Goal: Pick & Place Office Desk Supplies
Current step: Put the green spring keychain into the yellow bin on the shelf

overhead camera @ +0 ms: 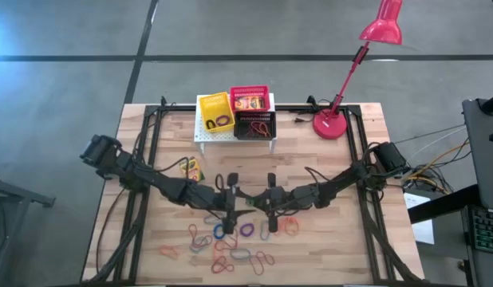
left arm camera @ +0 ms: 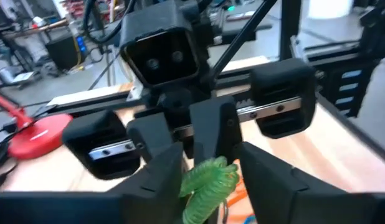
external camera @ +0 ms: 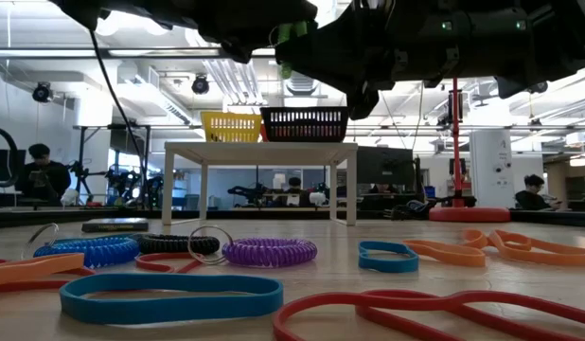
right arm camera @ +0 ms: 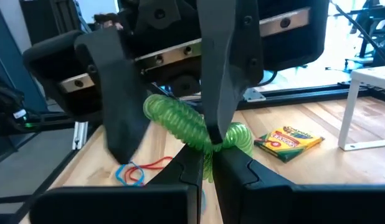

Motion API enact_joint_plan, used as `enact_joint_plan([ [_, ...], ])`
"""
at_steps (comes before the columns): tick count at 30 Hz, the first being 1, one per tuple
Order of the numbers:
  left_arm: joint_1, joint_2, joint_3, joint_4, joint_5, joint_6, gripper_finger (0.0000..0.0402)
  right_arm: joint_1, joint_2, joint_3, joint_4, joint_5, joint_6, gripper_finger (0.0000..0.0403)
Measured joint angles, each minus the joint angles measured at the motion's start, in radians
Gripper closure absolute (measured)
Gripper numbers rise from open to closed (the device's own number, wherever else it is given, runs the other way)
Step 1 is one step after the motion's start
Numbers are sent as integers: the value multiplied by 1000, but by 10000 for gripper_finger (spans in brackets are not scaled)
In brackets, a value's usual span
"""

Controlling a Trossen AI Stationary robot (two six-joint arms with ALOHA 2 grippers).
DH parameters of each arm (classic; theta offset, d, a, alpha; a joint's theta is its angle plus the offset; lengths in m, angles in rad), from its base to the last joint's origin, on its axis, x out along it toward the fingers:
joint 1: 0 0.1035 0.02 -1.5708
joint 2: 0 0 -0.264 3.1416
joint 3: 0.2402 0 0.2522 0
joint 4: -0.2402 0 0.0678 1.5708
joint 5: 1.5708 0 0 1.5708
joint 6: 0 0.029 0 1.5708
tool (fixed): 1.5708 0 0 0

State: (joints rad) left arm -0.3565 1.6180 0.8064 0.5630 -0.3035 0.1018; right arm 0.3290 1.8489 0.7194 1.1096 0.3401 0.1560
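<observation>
A green spiral coil loop [right arm camera: 180, 121] hangs above the middle of the table, between my two grippers, which face each other. My right gripper [right arm camera: 208, 163] comes in from the table's right and is shut on it. My left gripper [left arm camera: 208, 186] comes in from the left and is open, with one finger on either side of the coil [left arm camera: 208, 180]. Below them, many coloured elastic loops [overhead camera: 230, 243] lie flat on the wood. A yellow-green crayon box [right arm camera: 287, 142] lies flat farther left. My right gripper pinches a few turns of the green coil [right arm camera: 202, 138] between its two fingers, coming at it about level from the table's right. The coil is lifted clear of the table and runs sideways out of the pinch. My left gripper's fingers [left arm camera: 164, 174] flank the coil; I cannot tell whether they touch it.
At the table's far edge a white shelf [overhead camera: 205, 137] carries a yellow basket [overhead camera: 215, 112], a red basket [overhead camera: 250, 99] and a black basket [overhead camera: 255, 126]. A red desk lamp [overhead camera: 333, 123] stands at the far right. Bare wood lies along both side edges.
</observation>
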Motion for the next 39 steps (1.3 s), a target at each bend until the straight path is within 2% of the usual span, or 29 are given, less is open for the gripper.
enact_joint_plan([
  [11, -2, -60, -14, -79, -22, -4, 347, 0, -1, 1, -4, -1, -3, 382],
  [15, -2, -62, -14, -100, -22, -5, 381, 0, -2, 10, -48, -8, -3, 356],
  [23, -2, -68, -16, -177, -45, -37, 373, 0, -38, 32, -273, 0, 20, 238],
  [27, -3, -96, -16, -267, -118, -98, 366, 0, -116, 51, -520, 46, 62, 195],
  [31, -3, -174, -16, -394, -188, -175, 364, 0, -197, 70, -741, 136, 143, 185],
  [36, 16, -345, 11, -595, -277, -230, 363, 1, -249, 72, -753, 142, 123, 193],
  [39, 58, -452, 28, -697, -298, -234, 362, 0, -255, 75, -748, 142, 117, 199],
])
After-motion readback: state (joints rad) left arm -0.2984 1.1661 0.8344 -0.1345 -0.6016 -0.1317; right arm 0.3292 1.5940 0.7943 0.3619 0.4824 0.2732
